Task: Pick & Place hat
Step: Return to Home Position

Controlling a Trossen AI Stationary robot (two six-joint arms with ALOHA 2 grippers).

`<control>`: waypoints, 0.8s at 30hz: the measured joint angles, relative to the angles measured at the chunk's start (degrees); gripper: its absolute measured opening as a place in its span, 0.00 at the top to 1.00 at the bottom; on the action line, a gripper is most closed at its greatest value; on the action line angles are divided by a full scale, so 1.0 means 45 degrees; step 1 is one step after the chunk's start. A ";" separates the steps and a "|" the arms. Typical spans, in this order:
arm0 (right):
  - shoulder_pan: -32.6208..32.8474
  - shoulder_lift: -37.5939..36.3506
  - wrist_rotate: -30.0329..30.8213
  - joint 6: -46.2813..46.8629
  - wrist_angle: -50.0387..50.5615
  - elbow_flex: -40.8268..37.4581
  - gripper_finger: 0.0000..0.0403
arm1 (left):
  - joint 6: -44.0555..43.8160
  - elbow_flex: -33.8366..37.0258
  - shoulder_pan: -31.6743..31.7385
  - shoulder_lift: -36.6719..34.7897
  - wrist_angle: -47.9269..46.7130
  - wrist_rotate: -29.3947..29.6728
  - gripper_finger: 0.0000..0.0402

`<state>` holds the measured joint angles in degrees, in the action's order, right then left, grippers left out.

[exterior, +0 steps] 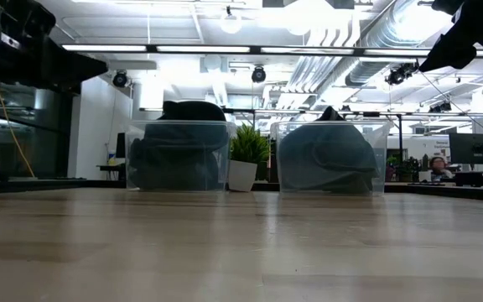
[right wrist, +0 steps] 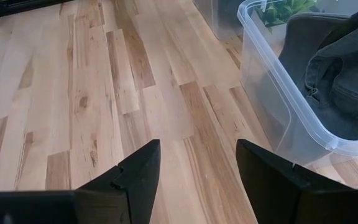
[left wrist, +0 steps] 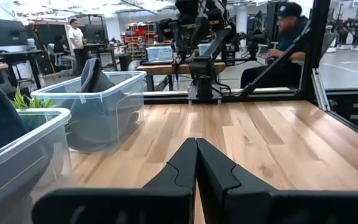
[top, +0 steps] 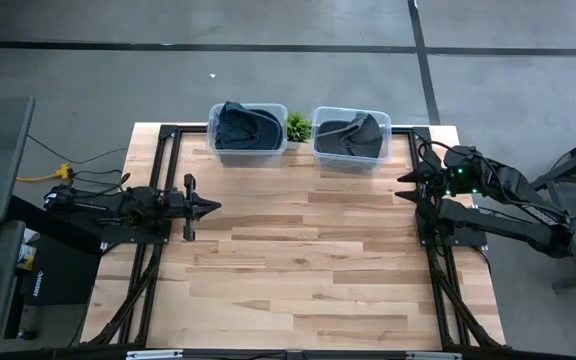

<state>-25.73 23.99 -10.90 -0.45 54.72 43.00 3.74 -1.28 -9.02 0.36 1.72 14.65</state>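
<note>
Two clear plastic bins stand at the table's far edge. The left bin (top: 247, 130) holds a dark blue hat (top: 245, 124); the right bin (top: 350, 138) holds a dark grey hat (top: 353, 131), which also shows in the right wrist view (right wrist: 337, 68). My left gripper (top: 212, 207) is shut and empty at the table's left side, pointing right. My right gripper (top: 404, 186) is open and empty at the table's right side, a little nearer than the right bin (right wrist: 291, 106).
A small green plant in a white pot (top: 297, 128) stands between the two bins. The bare wooden tabletop (top: 308, 260) stretches between the arms and toward the near edge. People show in the room beyond the table (left wrist: 284, 37).
</note>
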 joint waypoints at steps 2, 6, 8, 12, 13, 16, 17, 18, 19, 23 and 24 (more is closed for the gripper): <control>0.0000 0.0000 -0.0043 -0.0002 0.0000 0.0000 0.49 | 0.0180 0.0000 0.0000 0.0000 -0.0022 -0.0153 1.00; -0.0001 0.0000 -0.0565 -0.0218 -0.0018 0.0000 0.49 | 0.0212 0.0005 0.0000 0.0000 -0.0149 -0.1104 1.00; -0.0001 0.0000 -0.1007 -0.0394 -0.0026 0.0000 0.49 | 0.0208 0.0005 0.0003 0.0000 -0.0170 -0.1141 1.00; 0.0004 0.0000 -0.2284 -0.0932 -0.0035 0.0000 0.49 | 0.0211 0.0005 0.0005 0.0000 -0.0236 -0.1590 1.00; 0.0004 0.0000 -0.2582 -0.1039 -0.0053 0.0000 0.49 | 0.0202 0.0005 0.0005 0.0000 -0.0257 -0.1760 1.00; 0.0004 -0.0039 -0.3068 -0.1187 -0.0255 -0.0107 0.49 | -0.0099 0.0005 0.0005 0.0000 -0.0274 -0.1808 1.00; -0.0001 -0.0039 -0.3171 -0.1237 -0.0233 -0.0115 0.49 | -0.0203 0.0005 0.0005 0.0000 -0.0277 -0.1793 1.00; -0.0001 -0.0061 -0.3367 -0.1307 -0.0251 -0.0117 0.49 | -0.0221 0.0005 0.0005 0.0000 -0.0272 -0.1734 1.00; -0.0001 -0.0151 -0.3623 -0.1399 -0.0244 -0.0117 0.49 | -0.0221 0.0007 0.0005 0.0000 -0.0267 -0.1649 1.00; 0.0002 -0.1231 -0.3606 -0.1419 -0.0224 -0.0117 0.49 | -0.0225 0.0010 0.0005 0.0000 -0.0263 -0.1574 1.00; -0.0001 -0.1720 -0.3338 -0.1326 -0.0225 -0.0117 0.49 | -0.0305 0.0010 0.0005 0.0000 -0.0280 -0.1800 1.00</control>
<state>-25.74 16.25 -25.91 -6.41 53.71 42.48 2.37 -1.23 -8.99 0.36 0.46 6.55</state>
